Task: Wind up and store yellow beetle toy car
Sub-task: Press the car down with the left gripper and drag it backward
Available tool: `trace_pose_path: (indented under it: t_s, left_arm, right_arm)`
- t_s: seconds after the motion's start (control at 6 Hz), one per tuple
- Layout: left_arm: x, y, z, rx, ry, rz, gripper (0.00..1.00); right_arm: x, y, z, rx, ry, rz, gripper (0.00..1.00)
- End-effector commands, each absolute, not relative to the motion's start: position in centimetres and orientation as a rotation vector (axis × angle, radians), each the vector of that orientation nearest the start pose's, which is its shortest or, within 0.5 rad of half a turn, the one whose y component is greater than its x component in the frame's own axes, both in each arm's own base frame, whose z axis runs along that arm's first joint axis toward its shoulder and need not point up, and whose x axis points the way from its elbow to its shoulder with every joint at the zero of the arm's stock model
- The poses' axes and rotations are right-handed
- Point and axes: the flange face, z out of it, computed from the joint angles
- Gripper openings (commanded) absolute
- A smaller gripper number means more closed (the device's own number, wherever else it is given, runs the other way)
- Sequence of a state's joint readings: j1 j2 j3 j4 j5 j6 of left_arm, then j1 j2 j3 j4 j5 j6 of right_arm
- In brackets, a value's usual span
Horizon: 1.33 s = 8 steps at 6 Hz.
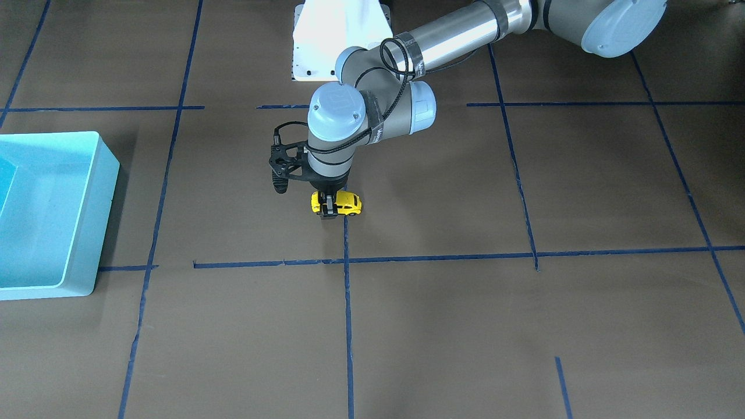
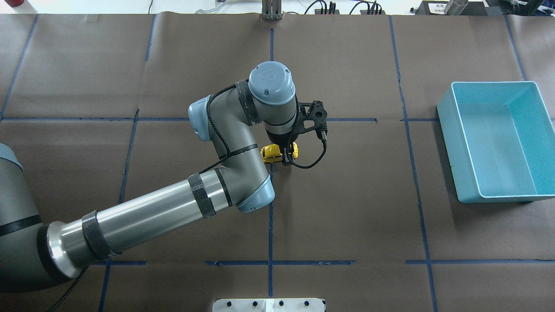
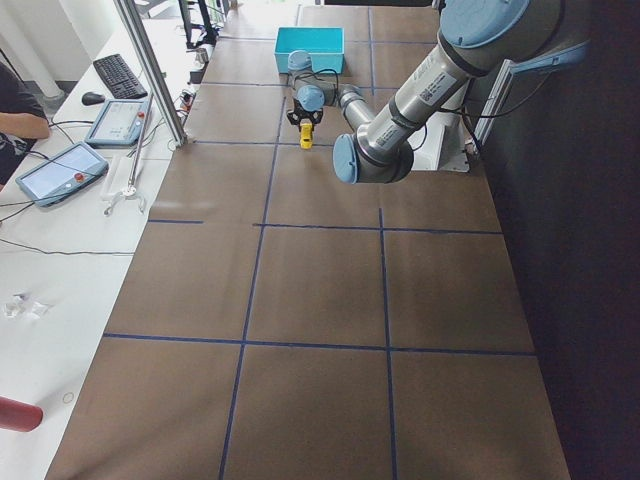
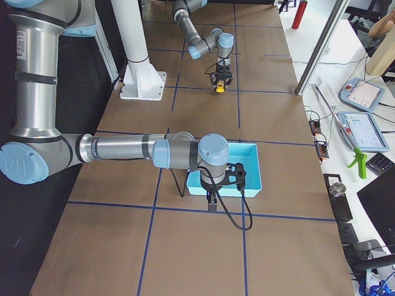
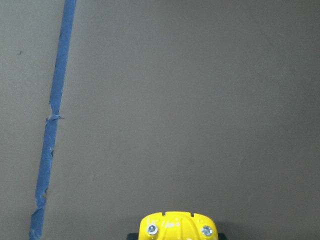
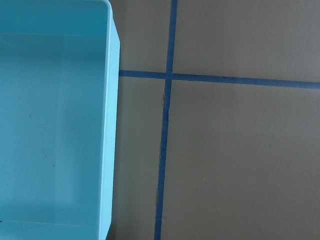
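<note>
Clamping the left claw (image 1: 329, 208) across the yellow beetle toy car (image 1: 350, 203) on the worktop (image 1: 465, 326), looks like wind-up only, storing left: blue bin (image 1: 103, 221) well apart, right claw (image 4: 211, 199) by it, grip unreadable.

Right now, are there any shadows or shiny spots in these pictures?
Overhead view: the blue bin throws a dark shadow on the table to its left, and the metal tube of the left arm gleams. Front-facing view: the yellow toy car looks sharp, with no glare. Left wrist view: even light, no hard shadows.
</note>
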<state>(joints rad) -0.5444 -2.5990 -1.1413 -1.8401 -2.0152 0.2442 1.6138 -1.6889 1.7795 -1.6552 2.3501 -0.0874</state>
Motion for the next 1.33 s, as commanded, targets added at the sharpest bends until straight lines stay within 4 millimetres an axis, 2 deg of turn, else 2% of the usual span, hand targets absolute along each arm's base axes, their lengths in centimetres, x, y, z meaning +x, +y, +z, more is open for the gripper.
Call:
trace_pose_path:
  t_s: [0.0, 0.33, 1.17]
  left_arm:
    - [65.8, -50.4, 14.5, 0.702, 0.784, 1.36, 0.08]
    - [65.6, -50.8, 14.6, 0.715, 0.784, 1.357, 0.08]
    - [64.2, -52.0, 17.6, 0.698, 0.827, 1.353, 0.07]
  right_arm:
    - [8.2, -43.8, 61.9, 0.057, -0.777, -0.045, 1.0]
    - [8.2, -43.7, 61.9, 0.057, -0.777, -0.045, 1.0]
    - [8.2, -43.7, 61.9, 0.057, -0.777, -0.045, 1.0]
